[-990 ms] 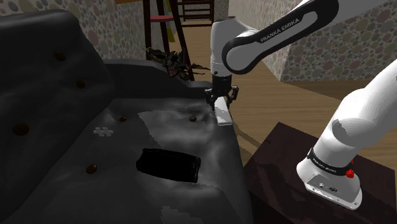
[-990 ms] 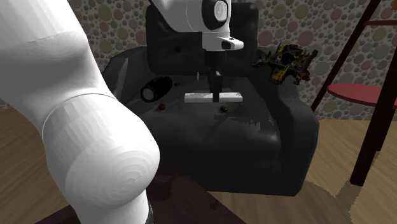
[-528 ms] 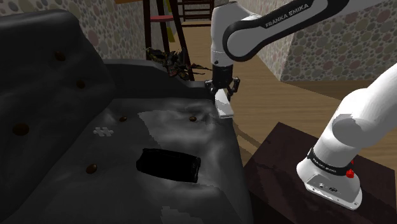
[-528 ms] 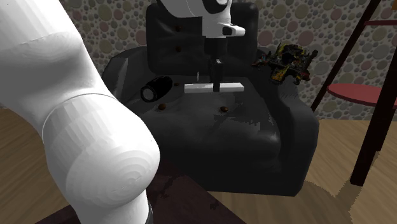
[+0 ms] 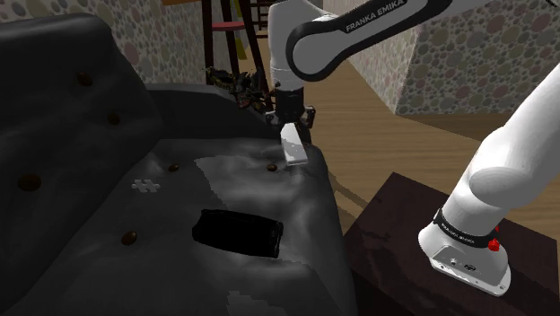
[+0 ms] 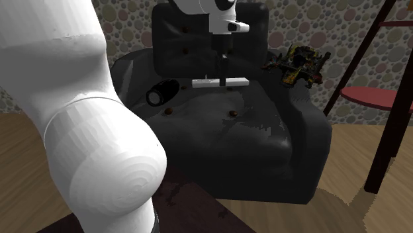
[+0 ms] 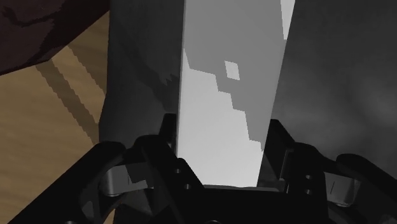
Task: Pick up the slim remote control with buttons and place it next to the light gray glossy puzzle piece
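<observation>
- Plainly, the pick-up half looks done: the end effector point(image 5: 289, 122) is clamped on the remote point(image 5: 293, 146), a plain pale slab with no buttons drawn on it, and the remote hangs clear above the dark sofa point(image 5: 81, 135).
- In the second exterior view the remote point(image 6: 220, 83) sits level and crosswise under the end effector point(image 6: 224, 74), gripped near its middle, with dark cushion showing beneath it.
- What is left, as I judge it, is the whole placing half: carry, lower, release.
- The target, a small pale puzzle piece point(image 5: 146, 186), lies on the seat towards the shoulder view's left, well apart from the remote, which hangs over the seat's right side.
- A black cylinder point(image 5: 239, 233) lies on the seat nearer the camera than the straight line between the two, so it is probably no obstacle.
- For the clasp itself, go to the wrist view: both black fingers point(image 7: 167, 135) press the remote point(image 7: 229, 89) from either side, and a wooden floor point(image 7: 51, 108) shows past the cushion's edge.
- For the target and the gap to it, the shoulder view is the one to read; the second exterior view gives height over the seat.
</observation>
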Motion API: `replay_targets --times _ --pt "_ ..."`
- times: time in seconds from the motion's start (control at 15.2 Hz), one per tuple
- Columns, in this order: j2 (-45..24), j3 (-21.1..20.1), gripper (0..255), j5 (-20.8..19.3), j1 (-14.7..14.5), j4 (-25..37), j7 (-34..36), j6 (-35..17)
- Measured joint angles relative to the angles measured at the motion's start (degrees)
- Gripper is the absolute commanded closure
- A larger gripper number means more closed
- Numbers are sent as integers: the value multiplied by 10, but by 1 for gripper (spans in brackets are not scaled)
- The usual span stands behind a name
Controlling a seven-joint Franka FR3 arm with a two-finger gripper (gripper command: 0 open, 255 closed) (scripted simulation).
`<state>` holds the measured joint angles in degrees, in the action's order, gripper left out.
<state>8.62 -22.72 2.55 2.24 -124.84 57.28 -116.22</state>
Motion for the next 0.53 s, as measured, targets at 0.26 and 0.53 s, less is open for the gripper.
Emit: replay_targets --times 0.26,0.53 --pt "-83 -23 255 -35 -11 94 51 18" --pt "-180 -36 255 -80 -33 201 101 40"
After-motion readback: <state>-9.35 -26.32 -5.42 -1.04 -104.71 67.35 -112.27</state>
